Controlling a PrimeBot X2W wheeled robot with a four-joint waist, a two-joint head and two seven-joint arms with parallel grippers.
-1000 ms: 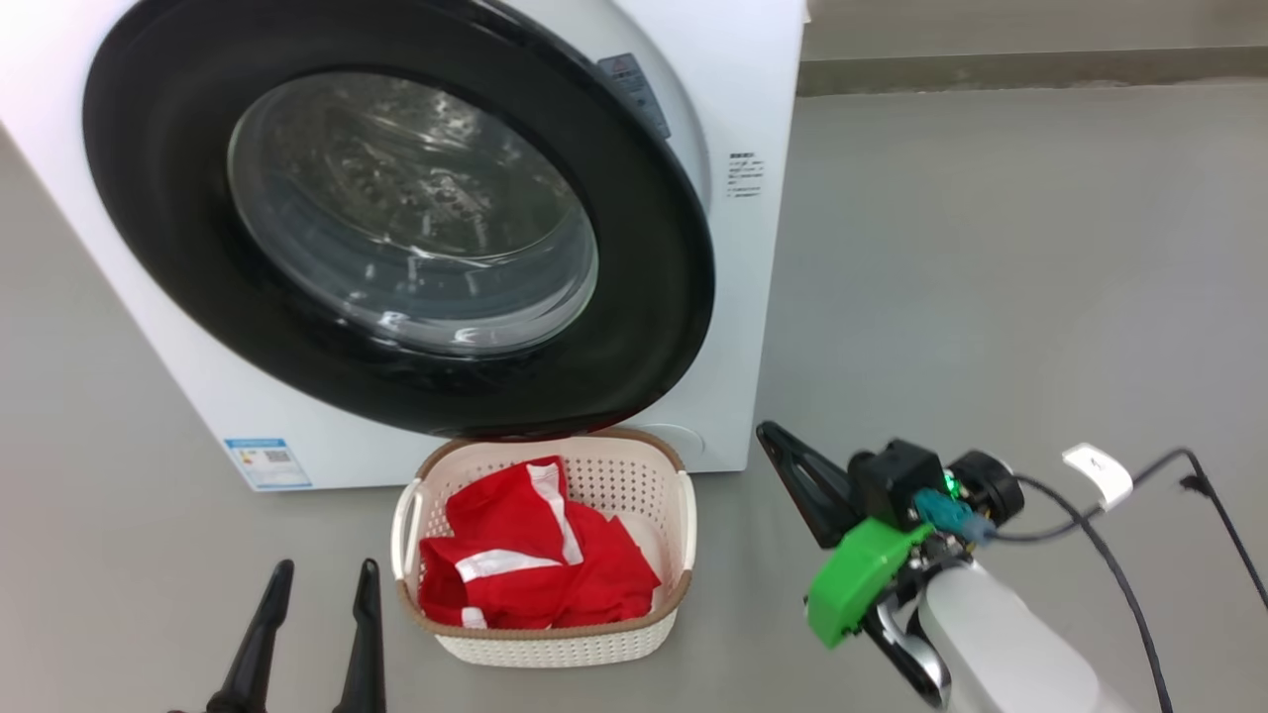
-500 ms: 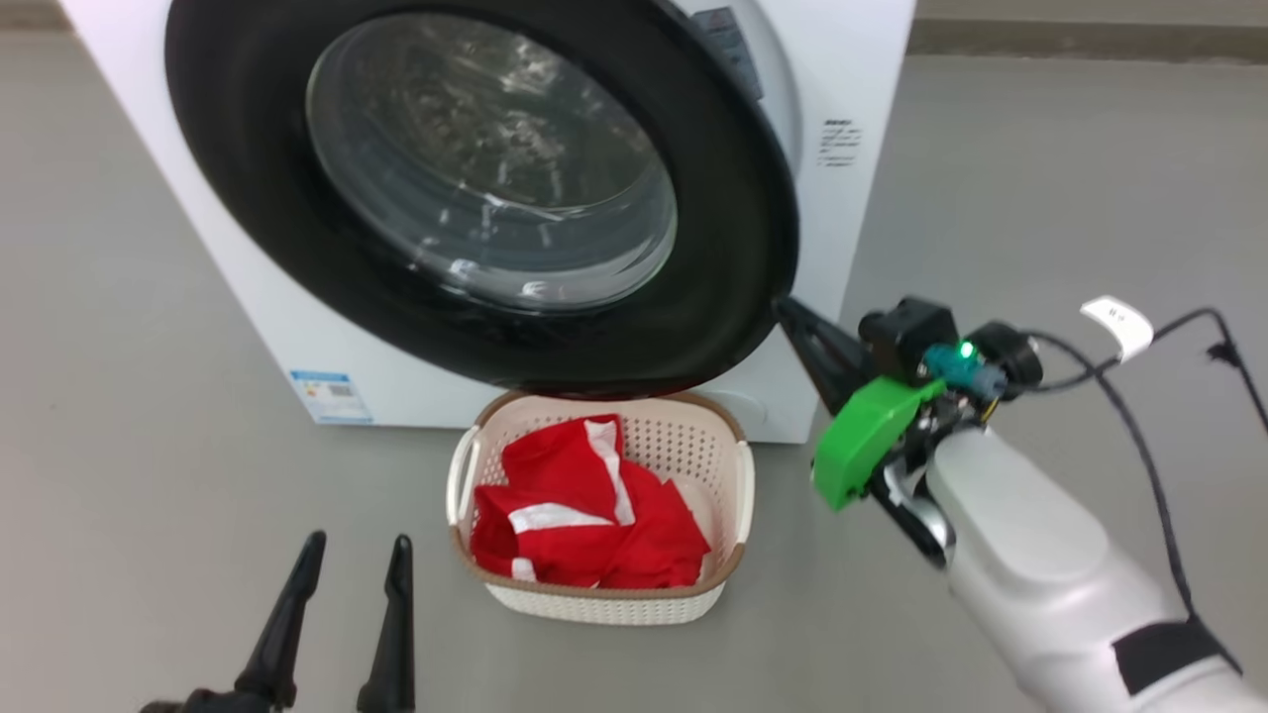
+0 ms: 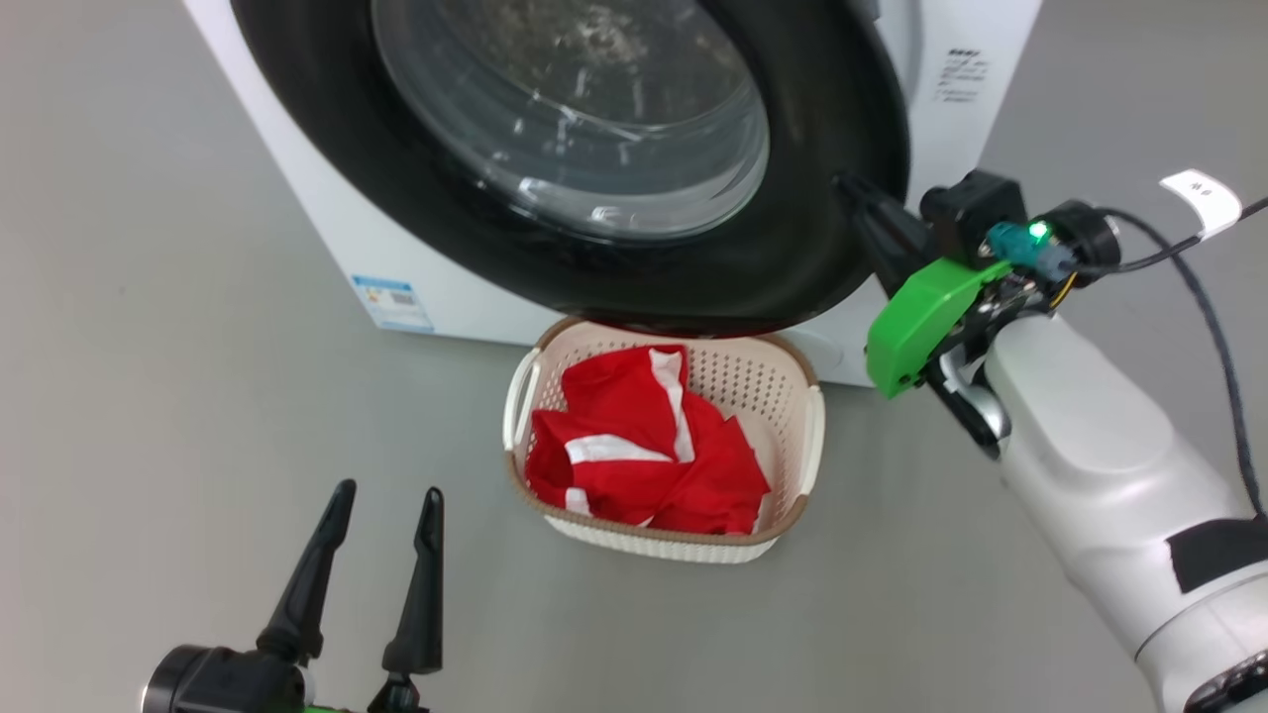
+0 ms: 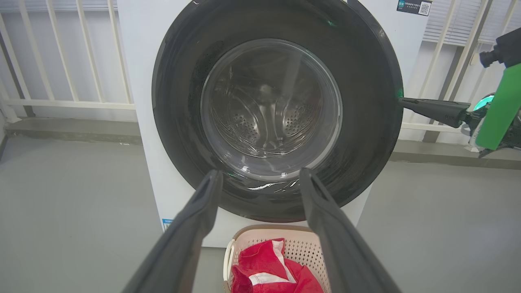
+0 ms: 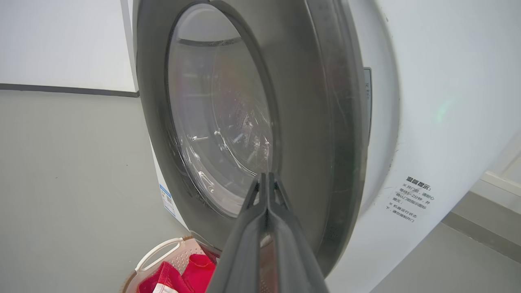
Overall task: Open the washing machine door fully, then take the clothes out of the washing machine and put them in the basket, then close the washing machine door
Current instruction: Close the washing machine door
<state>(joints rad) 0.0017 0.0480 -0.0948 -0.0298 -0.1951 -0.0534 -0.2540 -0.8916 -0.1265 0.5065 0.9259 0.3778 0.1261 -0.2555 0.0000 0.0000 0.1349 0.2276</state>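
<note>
The washing machine (image 3: 367, 253) stands at the top of the head view. Its door (image 3: 822, 149), black-rimmed with a glass bowl, lies close against the white front; I cannot tell if it is latched. My right gripper (image 3: 850, 188) is shut, its tip touching the door's right rim; in the right wrist view its shut fingers (image 5: 266, 179) press on the door (image 5: 301, 101). The basket (image 3: 753, 371) sits on the floor below the door with the red clothes (image 3: 634, 446) inside. My left gripper (image 3: 386, 495) hangs open and empty, left of the basket, pointing at the door (image 4: 276, 110).
Grey floor surrounds the machine and basket. A black cable (image 3: 1214, 327) with a white tag trails from my right wrist. A white railing (image 4: 61, 101) runs behind the machine. The basket sits directly under the door's lower edge.
The head camera has shifted, sliding the whole scene right and up. My shut right gripper has moved in to the door's right rim. The left gripper stays open.
</note>
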